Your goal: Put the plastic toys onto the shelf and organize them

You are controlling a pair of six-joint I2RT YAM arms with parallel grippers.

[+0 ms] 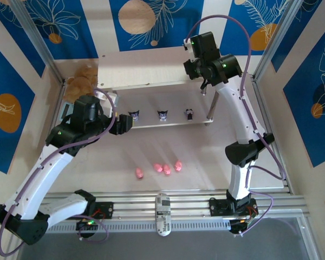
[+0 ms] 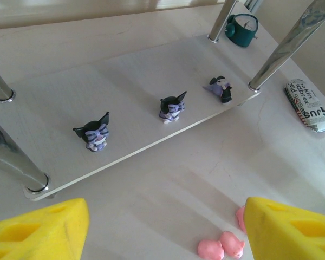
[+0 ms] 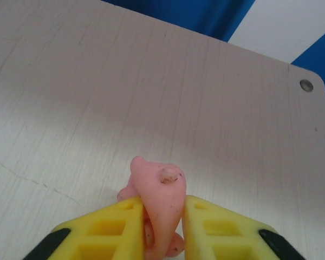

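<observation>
The right claw is holding a pink pig, its two yellow fingers pressing the toy from either side and the pig's head sticking up between them. It is hanging over the pale upper board of the shelf, near that board's right end. I cannot tell whether the pig is touching the wood.

The left claw is standing wide, gripping nothing and touching nothing. It is hovering over the bench, just in front of the lower board.

Three dark figurines are sitting in a row along the front edge of that board. The left one and the middle one are standing upright, while the right one is leaning over.

Four more pink pigs are lying on the bench in front of the shelf, three close together and one apart to the left. A teal clock is standing behind the far leg, and a patterned case is lying on the bench.
</observation>
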